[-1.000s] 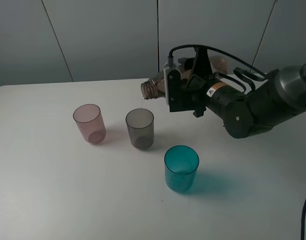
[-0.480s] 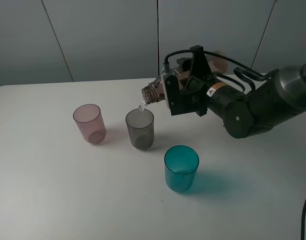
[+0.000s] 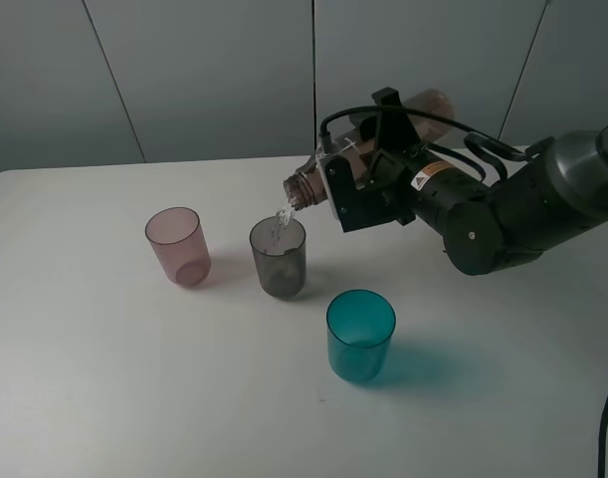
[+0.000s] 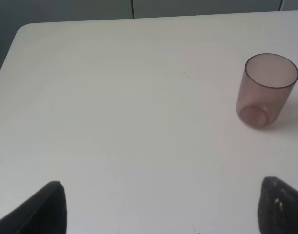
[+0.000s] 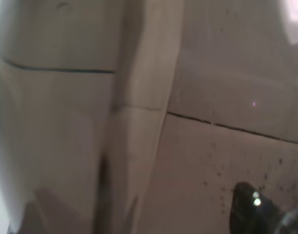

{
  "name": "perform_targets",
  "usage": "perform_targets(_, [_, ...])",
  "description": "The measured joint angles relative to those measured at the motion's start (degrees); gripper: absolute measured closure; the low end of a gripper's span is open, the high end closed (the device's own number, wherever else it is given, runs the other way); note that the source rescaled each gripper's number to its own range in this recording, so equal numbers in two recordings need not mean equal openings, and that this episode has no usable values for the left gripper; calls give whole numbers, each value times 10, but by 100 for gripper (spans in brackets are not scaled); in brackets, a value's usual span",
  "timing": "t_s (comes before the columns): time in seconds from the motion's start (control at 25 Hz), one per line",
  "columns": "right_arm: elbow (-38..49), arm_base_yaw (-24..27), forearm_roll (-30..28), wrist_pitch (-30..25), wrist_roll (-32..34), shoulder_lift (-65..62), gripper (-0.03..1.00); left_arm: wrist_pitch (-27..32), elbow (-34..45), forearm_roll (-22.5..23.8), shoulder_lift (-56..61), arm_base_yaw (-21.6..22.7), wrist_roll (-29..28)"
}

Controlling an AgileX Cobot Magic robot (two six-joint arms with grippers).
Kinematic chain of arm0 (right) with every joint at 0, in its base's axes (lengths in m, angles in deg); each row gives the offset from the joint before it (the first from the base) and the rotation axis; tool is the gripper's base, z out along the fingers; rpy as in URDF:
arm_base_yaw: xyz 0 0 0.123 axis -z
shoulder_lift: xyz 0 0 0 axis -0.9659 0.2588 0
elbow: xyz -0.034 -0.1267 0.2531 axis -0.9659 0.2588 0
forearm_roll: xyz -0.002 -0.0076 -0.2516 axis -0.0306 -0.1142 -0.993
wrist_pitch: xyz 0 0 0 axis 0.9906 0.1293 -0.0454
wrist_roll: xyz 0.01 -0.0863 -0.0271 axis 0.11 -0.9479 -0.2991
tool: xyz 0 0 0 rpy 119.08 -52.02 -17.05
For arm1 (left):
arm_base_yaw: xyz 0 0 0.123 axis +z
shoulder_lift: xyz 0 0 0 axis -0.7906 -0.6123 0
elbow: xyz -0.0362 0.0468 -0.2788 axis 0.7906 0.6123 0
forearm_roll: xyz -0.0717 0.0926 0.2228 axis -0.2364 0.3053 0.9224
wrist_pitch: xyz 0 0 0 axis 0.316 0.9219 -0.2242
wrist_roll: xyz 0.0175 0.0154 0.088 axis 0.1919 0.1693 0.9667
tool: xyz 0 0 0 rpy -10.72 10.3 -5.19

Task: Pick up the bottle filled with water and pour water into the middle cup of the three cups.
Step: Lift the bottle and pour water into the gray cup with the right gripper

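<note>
Above the middle cup [image 3: 278, 257], mid-counter [image 3: 95, 358], the right claw [image 3: 368, 184] is clamping the bottle [image 3: 304, 187] and holding it tipped neck-down. A thin water stream [image 3: 283, 213] is falling from the mouth into that cup. The pink cup [image 3: 177, 246] is standing to its left and the teal cup [image 3: 360, 335] nearer the camera on the right, none touching. The right wrist view is showing only blur, probably the bottle wall up close. The left claw [image 4: 163, 214] is hanging with fingers apart, gripping nothing, low over the counter.
</note>
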Motion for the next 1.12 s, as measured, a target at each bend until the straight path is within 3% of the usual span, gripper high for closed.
perform_targets(0.64, [-2,0,0,48,-79,0,97,0,0,0,0,0,0])
perform_targets(1.12, [-2,0,-45,80,-106,0,97,0,0,0,0,0,0])
